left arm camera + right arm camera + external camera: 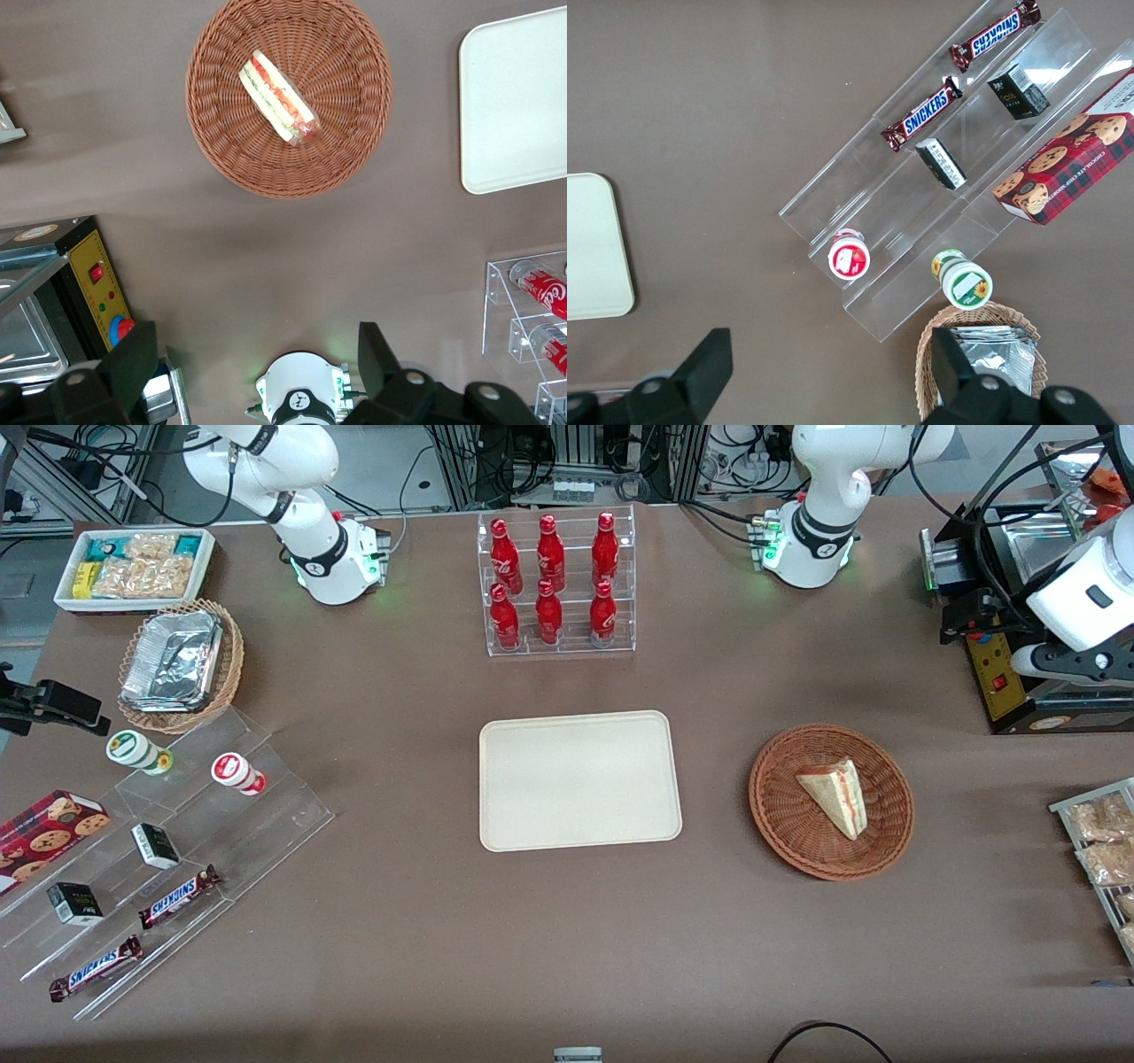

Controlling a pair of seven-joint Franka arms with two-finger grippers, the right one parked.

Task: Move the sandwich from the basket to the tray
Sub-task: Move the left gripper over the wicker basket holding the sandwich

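I read this as the opening step: nothing is picked yet, and the reach toward the sandwich has to come first. Working across the front view, the tray lies bare at mid-table, with the rack of 6 red bottles at its 12 o'clock. At the tray's 3 o'clock, well apart from it, sits the basket, and the sandwich lies flat inside it, slightly off centre, its narrow tip aimed at about 5 o'clock and its layered cut edge facing the working arm's end of the table. The gripper hangs high at roughly 2 o'clock from the basket, over the black appliance, farther from the front camera than the basket. Its fingers are spread wide and hold nothing. In the wrist view 1 wedge is all the basket contains, so there is no clutter to dodge. My judgement: the next move calls for carrying the gripper over the basket, turning the wrist so the fingers straddle the 2 bread faces, then descending without catching the wicker rim.
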